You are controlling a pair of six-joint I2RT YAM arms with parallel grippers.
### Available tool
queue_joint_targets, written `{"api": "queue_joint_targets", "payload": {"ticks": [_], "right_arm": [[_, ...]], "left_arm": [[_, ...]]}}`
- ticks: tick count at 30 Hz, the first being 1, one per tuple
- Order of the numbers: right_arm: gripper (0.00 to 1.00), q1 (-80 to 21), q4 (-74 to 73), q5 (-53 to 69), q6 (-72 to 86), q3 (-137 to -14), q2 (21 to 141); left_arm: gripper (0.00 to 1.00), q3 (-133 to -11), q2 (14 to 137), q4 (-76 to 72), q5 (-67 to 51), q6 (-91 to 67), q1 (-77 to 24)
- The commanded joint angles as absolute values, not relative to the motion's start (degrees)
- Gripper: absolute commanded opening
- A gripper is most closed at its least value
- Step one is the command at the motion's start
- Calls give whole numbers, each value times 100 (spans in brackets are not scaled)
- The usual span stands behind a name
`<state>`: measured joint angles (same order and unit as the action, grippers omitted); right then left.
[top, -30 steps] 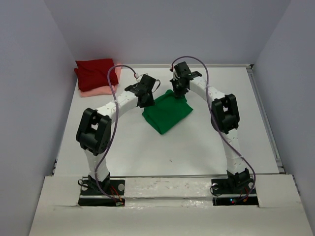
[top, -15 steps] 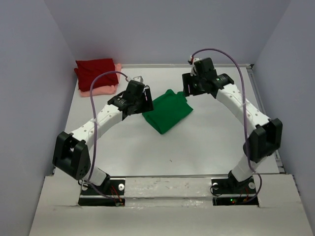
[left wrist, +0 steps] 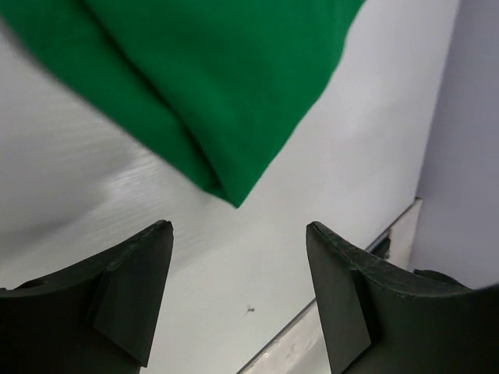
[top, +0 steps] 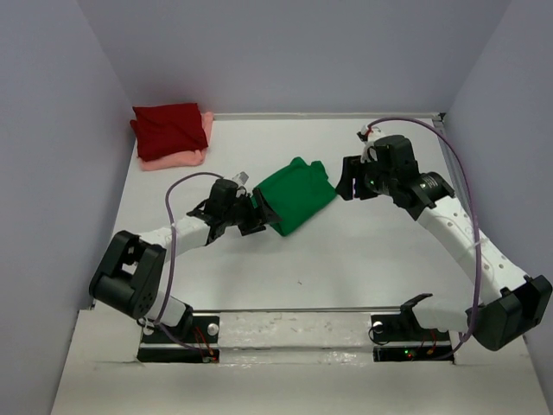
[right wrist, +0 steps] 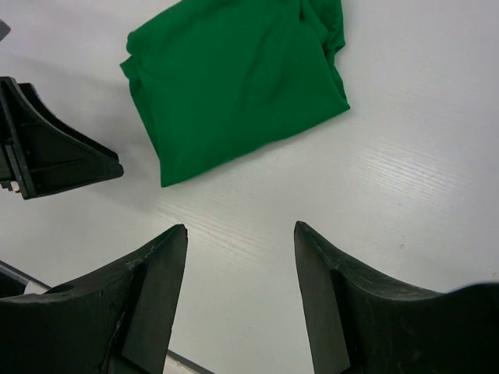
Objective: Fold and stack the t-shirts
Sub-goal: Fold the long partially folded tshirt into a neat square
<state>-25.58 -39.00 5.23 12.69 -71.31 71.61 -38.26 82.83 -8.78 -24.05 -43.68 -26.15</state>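
The left gripper gaped, empty, by a corner of the folded green t-shirt — possibly touching; the right gripper gaped empty nearby.

3 folded t-shirts lie on the white table. The bright green shirt lies flat near the middle, a compact rectangle turned at an angle. Well apart from it, in the far-left corner, the dark red shirt sits stacked on the salmon pink shirt.
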Motion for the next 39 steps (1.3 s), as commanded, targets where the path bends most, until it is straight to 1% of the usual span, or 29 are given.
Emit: {"api": "queue_joint_targets", "payload": {"ticks": [1, 3, 5, 13, 19, 20, 23, 29, 39], "right_arm": [[62, -2602, -3639, 712, 1388, -6952, 6979], [62, -2602, -3630, 712, 1397, -6926, 6865], [62, -2602, -3638, 598, 1380, -6934, 6803], [62, -2602, -3621, 624, 1266, -7128, 6741], [62, -2602, -3612, 536, 1257, -7154, 6899], [62, -2602, -3604, 536, 1266, -7163, 6908], [62, -2602, -3542, 606, 1283, -7189, 6899], [62, -2602, -3472, 677, 1301, -7216, 6865], [63, -2602, -3542, 457, 1274, -7277, 6627]], "left_arm": [[78, -3709, 8428, -2337, -3084, -4790, -2593], [79, -3709, 8674, -2758, -3269, -4912, -2593], [79, -3753, 8806, -2795, -3340, -4983, -2575], [78, -3823, 9062, -2409, -2787, -5203, -2558], [79, -4385, 8816, -724, -1733, -4685, -2558], [79, -4438, 8789, -555, -1436, -4667, -2558], [79, -4657, 8833, -194, -1117, -4562, -2540], [79, -4930, 9560, -369, -1335, -4517, -2443], [78, -4948, 10511, -1476, -2180, -4922, -2417]]}}
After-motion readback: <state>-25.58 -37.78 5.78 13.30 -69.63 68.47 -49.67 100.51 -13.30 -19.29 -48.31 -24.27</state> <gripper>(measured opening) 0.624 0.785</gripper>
